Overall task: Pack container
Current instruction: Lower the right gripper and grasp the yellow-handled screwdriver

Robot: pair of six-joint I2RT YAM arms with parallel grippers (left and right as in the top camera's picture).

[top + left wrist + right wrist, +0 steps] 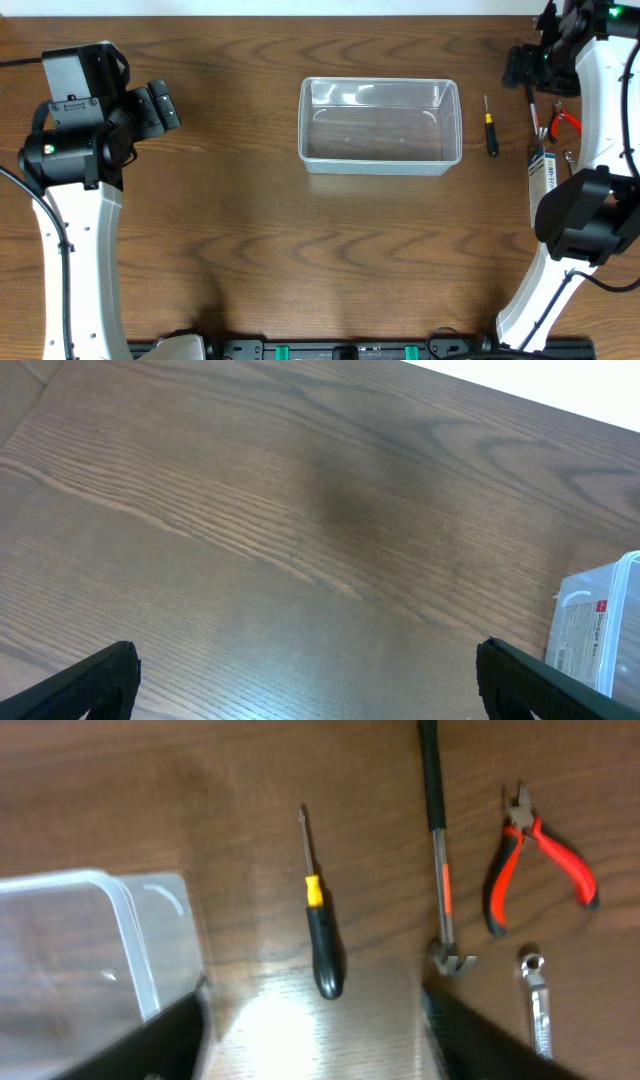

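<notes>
Black fingers (pixel 150 1045) of my right gripper (pixel 315 1020) fill the bottom corners of the right wrist view. They stand apart with nothing between them, released. Just past them a screwdriver (pixel 322 945) with a black handle and a yellow collar lies flat on the wooden table (pixel 300 510), its tip pointing away from the camera. To its right lies a hammer (pixel 440 870) with a dark grip, its head toward me. Beyond that are red-handled pliers (pixel 520 825) and a small metal wrench (pixel 538 1010). None of the four touches another.

On my other side, the left gripper (pixel 305 650) is spread wide over bare wood, gripping nothing.

From overhead, the container (pixel 379 168) sits upright on the table between the two arms, toward the far edge, its long sides running left to right. The screwdriver lies just beside its right short wall, not touching it. The other tools lie farther right, partly hidden under my right arm. In the left wrist view I can see a white sticker on one corner of the container.
</notes>
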